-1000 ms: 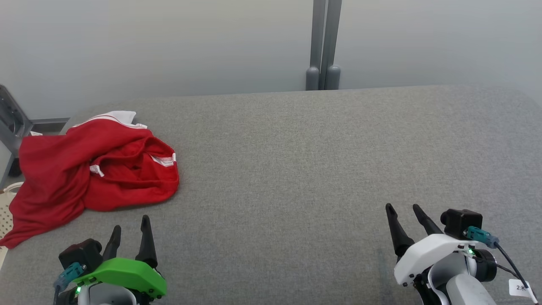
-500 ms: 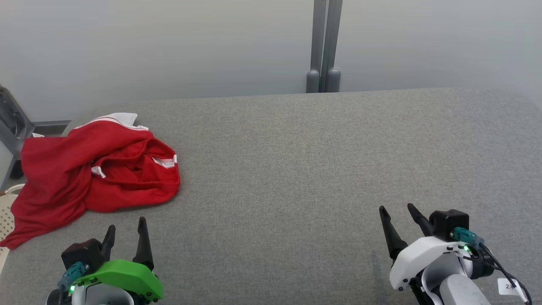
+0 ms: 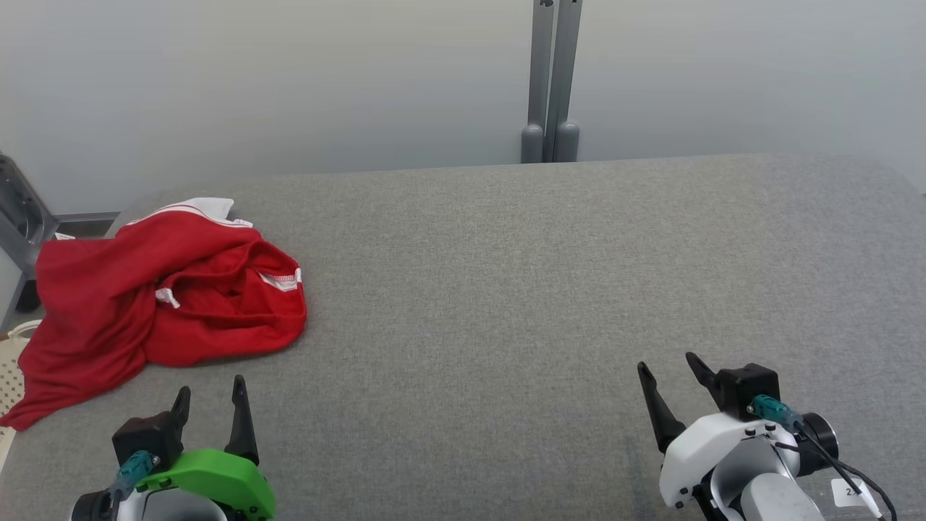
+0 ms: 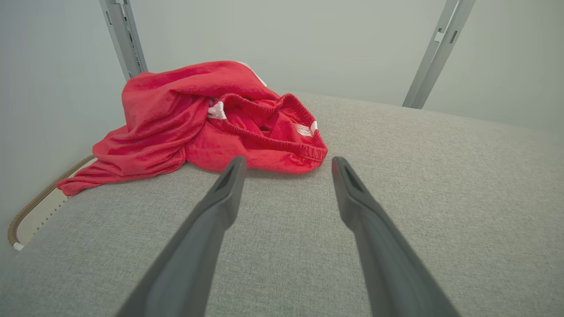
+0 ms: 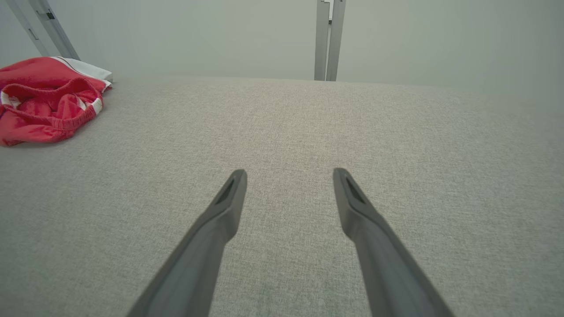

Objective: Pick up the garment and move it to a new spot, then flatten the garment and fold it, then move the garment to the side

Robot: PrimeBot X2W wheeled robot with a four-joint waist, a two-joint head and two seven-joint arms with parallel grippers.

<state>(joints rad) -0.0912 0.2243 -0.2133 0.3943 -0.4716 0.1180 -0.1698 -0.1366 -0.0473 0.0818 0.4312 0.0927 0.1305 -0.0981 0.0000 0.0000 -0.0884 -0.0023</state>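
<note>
The garment [image 3: 145,297] is a crumpled red piece with white trim and an elastic waistband, heaped at the left end of the grey table [image 3: 506,289], one part hanging over the left edge. My left gripper [image 3: 210,387] stands open just in front of the heap, nothing between its fingers. The left wrist view has the garment [image 4: 211,123] right beyond the fingertips of the left gripper [image 4: 286,163]. My right gripper [image 3: 665,365] is open and empty at the lower right, far from the cloth. From the right wrist, the garment [image 5: 44,97] lies far left of the right gripper [image 5: 288,174].
A grey upright post [image 3: 550,79] stands behind the table's far edge, against a pale wall. A grey frame [image 3: 18,210] and a pale perforated basket [image 3: 11,369] sit beside the table's left edge. The table's far right corner [image 3: 897,174] is rounded.
Both grippers have barely moved, near the bottom of the head view, still open. The garment lies as before; the picture has shifted slightly.
</note>
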